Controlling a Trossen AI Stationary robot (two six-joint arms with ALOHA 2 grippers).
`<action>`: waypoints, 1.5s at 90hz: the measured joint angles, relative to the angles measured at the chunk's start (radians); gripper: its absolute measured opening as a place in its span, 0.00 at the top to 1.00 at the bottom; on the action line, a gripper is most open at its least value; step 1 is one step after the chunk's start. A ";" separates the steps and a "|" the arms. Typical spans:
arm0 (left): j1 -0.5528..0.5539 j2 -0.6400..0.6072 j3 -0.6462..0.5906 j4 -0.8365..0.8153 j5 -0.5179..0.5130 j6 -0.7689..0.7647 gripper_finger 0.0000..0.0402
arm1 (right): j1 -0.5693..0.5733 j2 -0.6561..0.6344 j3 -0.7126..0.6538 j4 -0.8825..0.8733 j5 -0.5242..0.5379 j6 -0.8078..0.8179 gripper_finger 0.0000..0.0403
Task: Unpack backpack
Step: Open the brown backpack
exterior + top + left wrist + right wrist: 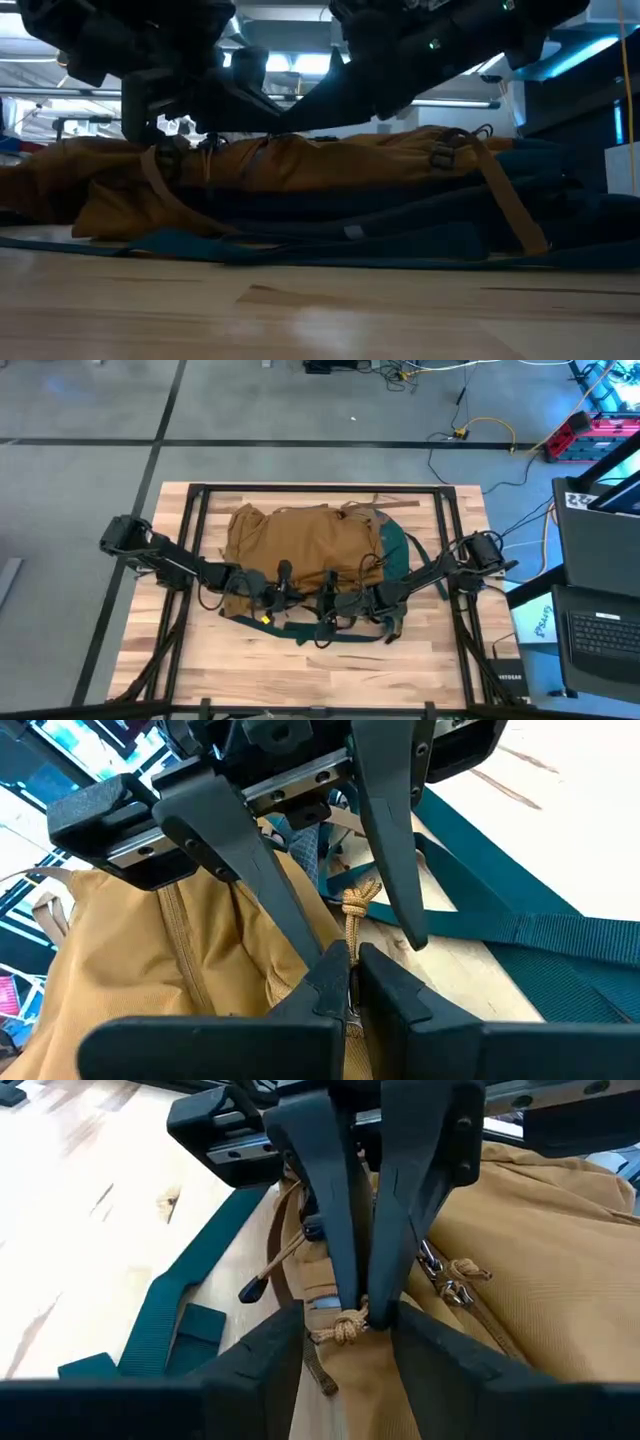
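Your backpack (pixel 300 545) lies flat mid-table (pixel 330 680), tan body to the left, teal straps (pixel 520 925) trailing off its near edge; no writing on it can be read. Only the wrist views show the grips: your left gripper (pixel 350 982) is pinched on a knotted zipper cord (pixel 355 915), and your right gripper (pixel 350 1338) is spread around the left's closed tips. Bare wood lies along the near side.

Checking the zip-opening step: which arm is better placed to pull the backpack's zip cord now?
Left. The left gripper is shut on the knotted cord of the backpack; the right gripper is open around it.
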 joint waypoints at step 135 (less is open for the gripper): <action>0.013 0.000 0.000 -0.023 0.000 -0.023 1.00 | 0.010 -0.045 0.000 -0.052 0.050 0.051 0.66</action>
